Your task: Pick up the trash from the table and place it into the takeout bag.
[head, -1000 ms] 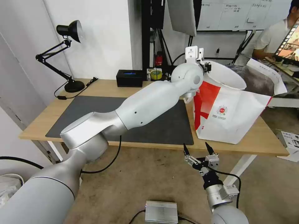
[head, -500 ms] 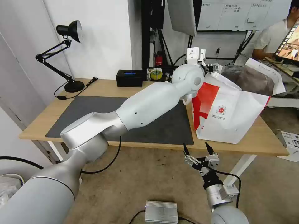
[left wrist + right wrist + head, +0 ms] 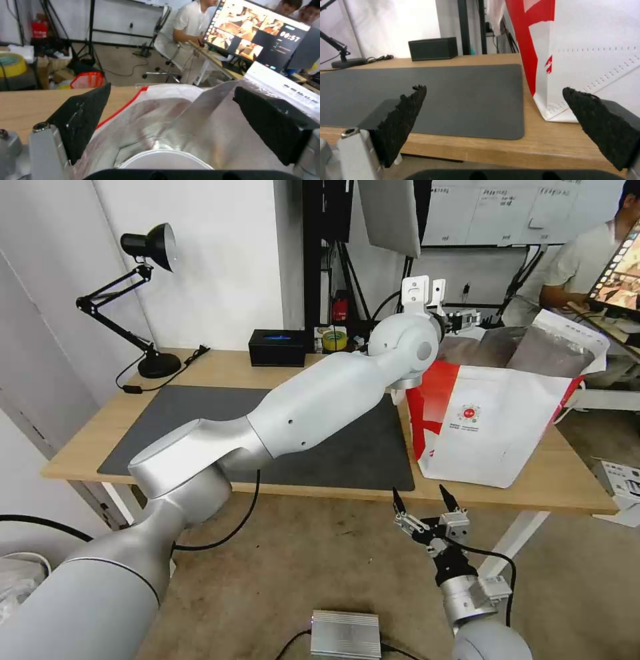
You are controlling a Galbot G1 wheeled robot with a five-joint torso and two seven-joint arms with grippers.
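Note:
The takeout bag point(image 3: 493, 427) stands on the right end of the table point(image 3: 220, 370), its mouth open and its foil lining showing. My left arm reaches across the dark mat point(image 3: 193, 413), and my left gripper point(image 3: 465, 319) hangs open just above the bag's back rim. In the left wrist view the left gripper point(image 3: 170, 97) is empty, and a white round bowl rim point(image 3: 166, 158) lies down inside the foil-lined bag point(image 3: 206, 120). My right gripper point(image 3: 423, 500) waits open in front of the table's front edge, near the bag's white-and-red side point(image 3: 586, 57).
A black box point(image 3: 277, 347) and a yellow tape roll point(image 3: 335, 340) sit at the table's back edge, with a black desk lamp point(image 3: 143, 300) at the back left. A metal box point(image 3: 345, 635) lies on the floor. A person sits at a monitor behind the bag.
A white round thing at the bag's mouth a second ago has dropped inside. The bag's walls have sprung up straighter. The left gripper moved slightly right; the right arm stayed still.

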